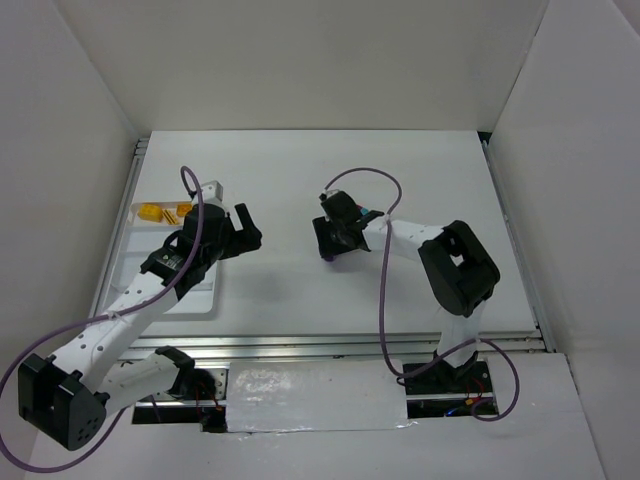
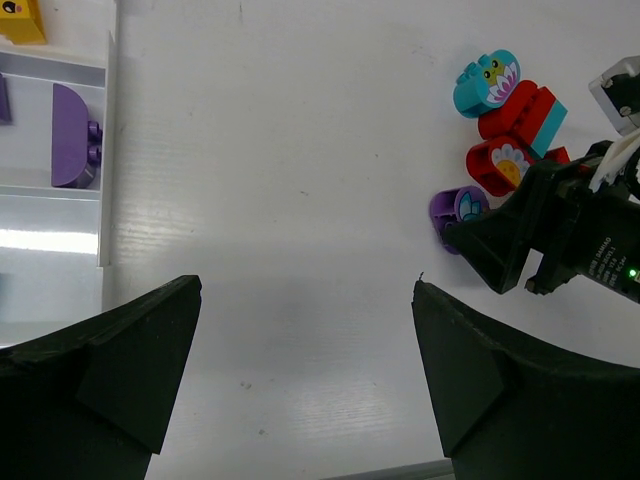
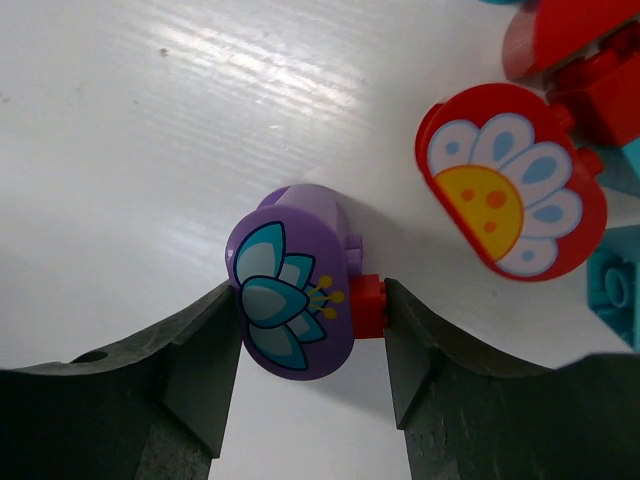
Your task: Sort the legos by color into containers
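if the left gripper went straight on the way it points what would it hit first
Most likely just bare table: the left gripper points at an unoccupied white stretch, with the tray off to one side and the purple lego off to the other. Depth is hard to judge here.

This is a robot lab, set up like a small test booth. Plain white walls stand close around a white worktop. Two robot arms, the left arm and the right arm, are fixed at the near edge, next to a metal rail. Purple cables loop from the arms. A shiny silver patch lies between their bases. Only a white tray and some little legos lie on the worktop, like things set out for a test.
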Action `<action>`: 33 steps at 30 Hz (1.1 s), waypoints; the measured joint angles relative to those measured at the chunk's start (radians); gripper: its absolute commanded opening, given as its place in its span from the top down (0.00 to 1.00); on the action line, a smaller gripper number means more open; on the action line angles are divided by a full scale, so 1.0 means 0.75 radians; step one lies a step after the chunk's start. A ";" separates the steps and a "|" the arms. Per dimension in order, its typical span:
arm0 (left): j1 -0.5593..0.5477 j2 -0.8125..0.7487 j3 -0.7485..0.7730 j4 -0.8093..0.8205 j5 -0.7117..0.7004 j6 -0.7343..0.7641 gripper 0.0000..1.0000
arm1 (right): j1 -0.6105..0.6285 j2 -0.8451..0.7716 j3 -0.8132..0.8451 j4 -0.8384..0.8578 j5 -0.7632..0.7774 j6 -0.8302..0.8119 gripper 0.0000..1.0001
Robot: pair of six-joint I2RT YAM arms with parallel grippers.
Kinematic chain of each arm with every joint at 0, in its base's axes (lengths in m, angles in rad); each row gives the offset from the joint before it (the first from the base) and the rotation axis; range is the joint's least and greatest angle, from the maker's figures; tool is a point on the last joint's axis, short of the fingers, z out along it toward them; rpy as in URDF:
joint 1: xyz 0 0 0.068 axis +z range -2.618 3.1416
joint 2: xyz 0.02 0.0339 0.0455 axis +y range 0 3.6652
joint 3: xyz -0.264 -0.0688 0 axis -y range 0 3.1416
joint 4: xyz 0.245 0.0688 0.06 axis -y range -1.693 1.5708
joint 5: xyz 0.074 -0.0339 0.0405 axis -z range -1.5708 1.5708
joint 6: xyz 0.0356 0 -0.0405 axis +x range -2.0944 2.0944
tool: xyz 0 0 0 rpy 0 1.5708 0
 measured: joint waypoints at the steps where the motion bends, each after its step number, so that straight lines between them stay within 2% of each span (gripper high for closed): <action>1: 0.000 0.000 0.000 0.000 0.002 -0.001 0.00 | 0.006 -0.017 -0.015 0.007 -0.002 0.006 0.90; 4: 0.000 -0.002 0.000 0.001 0.015 -0.006 0.01 | 0.031 -0.129 -0.101 0.046 -0.017 0.028 0.90; 7: 0.000 -0.017 -0.017 0.026 0.071 -0.015 0.00 | 0.080 -0.334 -0.230 0.113 -0.072 0.041 0.89; 12: 0.000 -0.050 -0.072 0.123 0.280 -0.084 0.01 | 0.193 -0.735 -0.417 0.306 -0.219 0.024 0.88; 15: -0.002 -0.049 -0.112 0.234 0.439 -0.148 0.01 | 0.214 -0.879 -0.458 0.394 -0.284 0.019 0.88; 18: -0.010 -0.019 -0.145 0.372 0.620 -0.216 0.01 | 0.220 -0.922 -0.458 0.430 -0.305 0.014 0.88; 23: -0.021 0.033 -0.190 0.479 0.757 -0.268 0.00 | 0.224 -0.945 -0.458 0.431 -0.306 0.011 0.88; 33: -0.030 -0.011 -0.197 0.460 0.728 -0.285 0.01 | 0.231 -0.960 -0.458 0.410 -0.214 0.014 0.91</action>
